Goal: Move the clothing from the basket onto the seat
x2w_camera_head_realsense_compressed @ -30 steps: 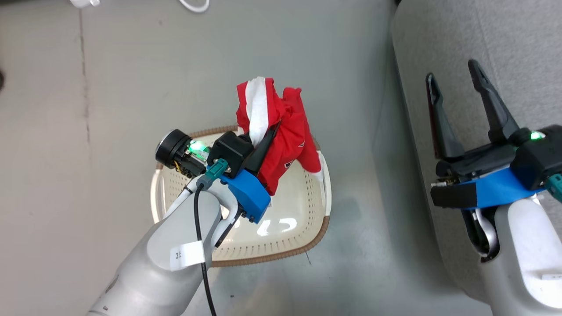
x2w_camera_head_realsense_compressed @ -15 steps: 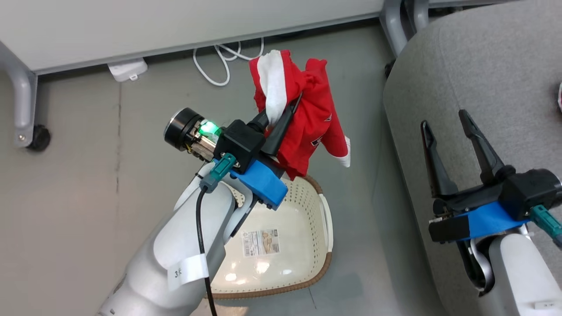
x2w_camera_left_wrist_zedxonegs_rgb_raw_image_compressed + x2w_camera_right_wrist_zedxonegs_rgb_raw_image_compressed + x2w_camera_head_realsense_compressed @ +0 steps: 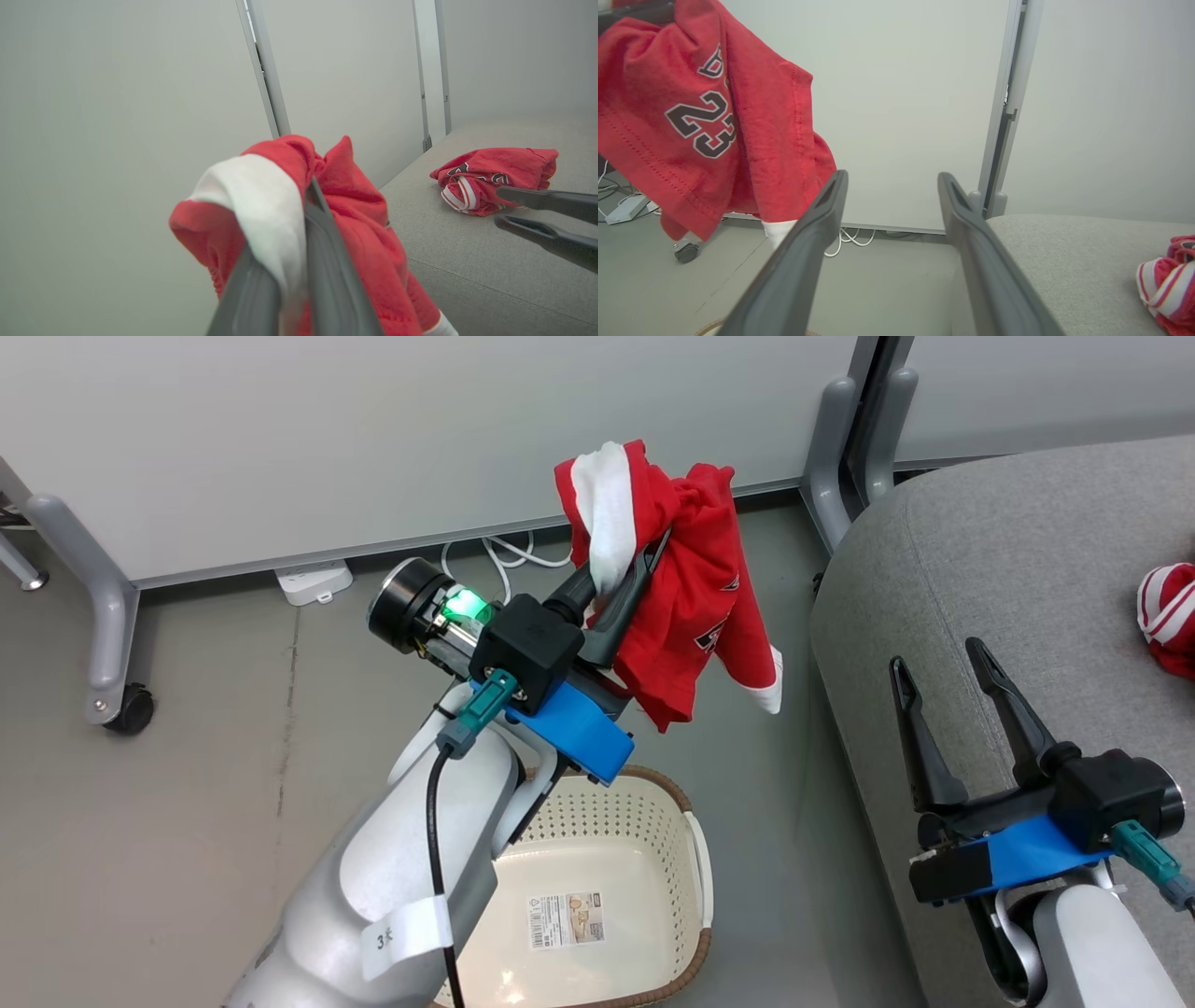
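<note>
1 garment lies on the seat. Left pincer, clamped on the jersey, should carry it fully above that seat before releasing; right pincer gapes empty.

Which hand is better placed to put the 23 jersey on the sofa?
Left. The left hand is shut on the jersey, raised beside the sofa; the right hand is open and empty.
</note>
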### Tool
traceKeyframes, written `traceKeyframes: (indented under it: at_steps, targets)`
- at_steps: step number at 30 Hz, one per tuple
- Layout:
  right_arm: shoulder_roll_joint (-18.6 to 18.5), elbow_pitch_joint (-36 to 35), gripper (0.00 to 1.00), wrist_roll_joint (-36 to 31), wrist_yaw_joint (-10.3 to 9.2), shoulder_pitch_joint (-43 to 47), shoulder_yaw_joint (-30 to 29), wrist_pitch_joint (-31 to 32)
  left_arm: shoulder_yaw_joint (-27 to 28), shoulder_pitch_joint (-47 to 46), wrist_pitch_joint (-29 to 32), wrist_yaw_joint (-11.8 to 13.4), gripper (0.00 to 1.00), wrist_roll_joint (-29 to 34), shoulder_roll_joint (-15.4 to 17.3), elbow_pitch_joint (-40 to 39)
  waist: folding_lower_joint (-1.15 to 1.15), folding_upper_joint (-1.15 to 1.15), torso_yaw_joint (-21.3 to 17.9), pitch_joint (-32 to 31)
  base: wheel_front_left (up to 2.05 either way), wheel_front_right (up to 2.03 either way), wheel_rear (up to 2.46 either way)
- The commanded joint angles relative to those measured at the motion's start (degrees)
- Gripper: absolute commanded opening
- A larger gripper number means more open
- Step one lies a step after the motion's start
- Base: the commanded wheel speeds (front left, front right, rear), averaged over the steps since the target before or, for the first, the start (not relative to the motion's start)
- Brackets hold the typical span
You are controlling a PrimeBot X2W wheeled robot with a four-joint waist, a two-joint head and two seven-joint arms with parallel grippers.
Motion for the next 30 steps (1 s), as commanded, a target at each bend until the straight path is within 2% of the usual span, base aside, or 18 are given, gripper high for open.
traceKeyframes:
  at_steps: [1,12,22,30]
  targets:
    - [-0.01,0.04,1.0,0.29,0.01,0.86,-0.16,-0.22,0.34,0.64,-0.29,-0.14,0.0,0.12,0.01,-0.23,0.01,-0.01,0.14,-0.18,0.0,0.0,0.0]
    - [-0.13,-0.22,1.0,0.35,0.01,0.3,1.13,-0.22,0.76,1.07,-0.29,-0.39,0.0,0.68,-0.2,-0.04,0.01,-0.01,0.48,-0.38,0.0,0.0,0.0]
    - [-1.66,0.85,1.0,0.3,0.01,-4.27,7.55,-0.22,0.11,0.78,-0.29,-0.39,0.0,1.14,-0.5,-0.4,0.01,-0.01,0.72,0.3,0.0,0.0,0.0]
    - [-3.23,5.53,1.0,0.37,0.01,-10.72,13.76,-0.22,-1.66,-0.18,-0.29,-0.51,0.0,1.16,-0.84,-1.13,0.01,-0.01,1.81,1.59,0.0,0.0,0.0]
